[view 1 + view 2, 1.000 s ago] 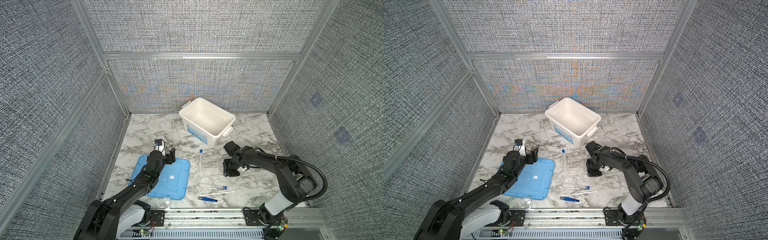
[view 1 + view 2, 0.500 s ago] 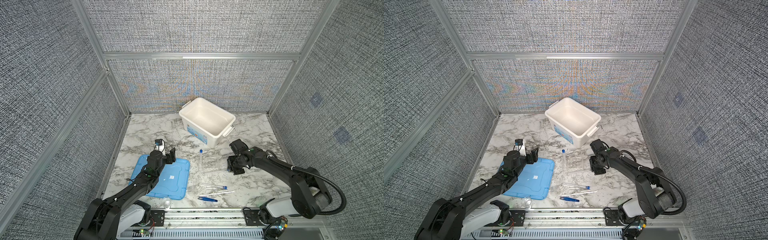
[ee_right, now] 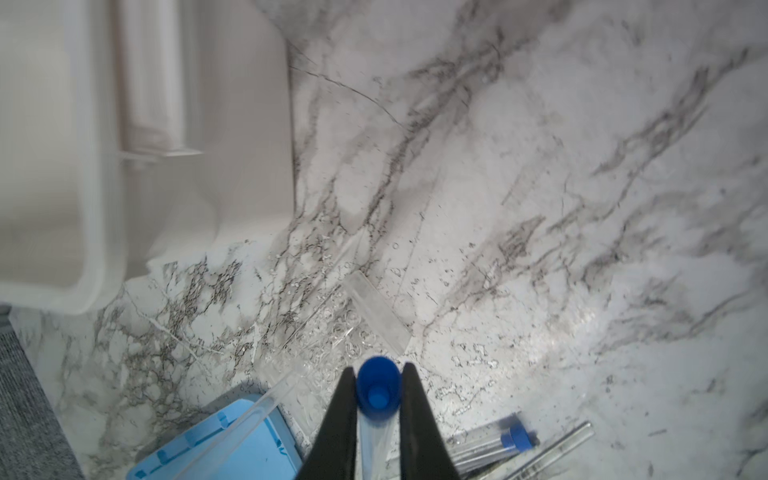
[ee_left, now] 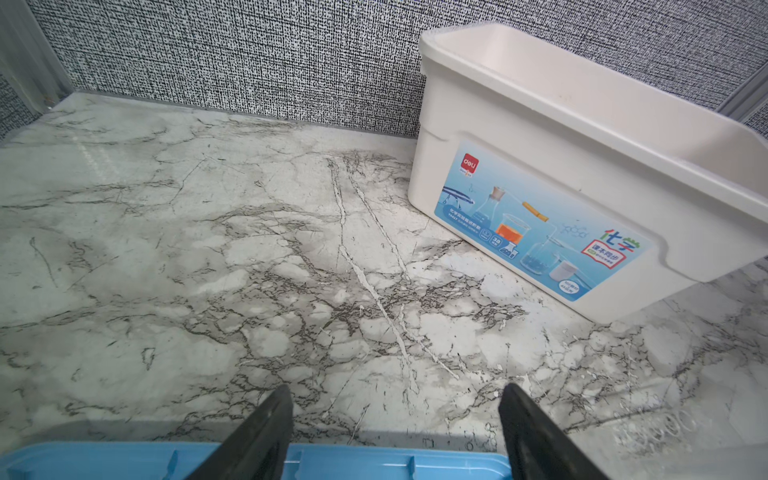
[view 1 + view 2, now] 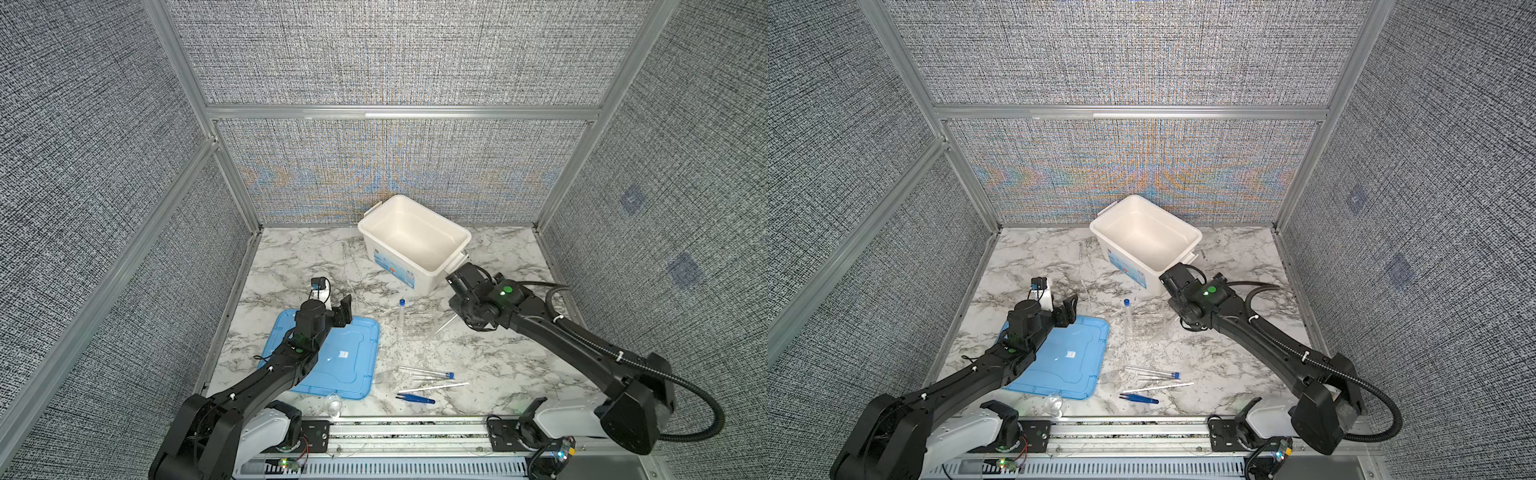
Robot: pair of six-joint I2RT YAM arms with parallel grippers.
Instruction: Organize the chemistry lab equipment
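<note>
my right pincer [image 3: 378,370], clenched on a blue-capped tube [image 3: 377,392] low in the centre of the right wrist view, has just carried it from mid-frame up beside the white tub [image 5: 436,217] in both top views, so i judge the clear rack [image 5: 417,328] is its next stop.

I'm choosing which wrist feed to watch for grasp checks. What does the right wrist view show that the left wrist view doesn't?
Only the right wrist view: the right gripper shut on a blue-capped tube, the clear rack near it, and another capped tube lying flat. Only the left wrist view: the left gripper, open and empty, and the printed label on the white tub. Both: the tub, an edge of the light-blue lid, and the marble tabletop.
</note>
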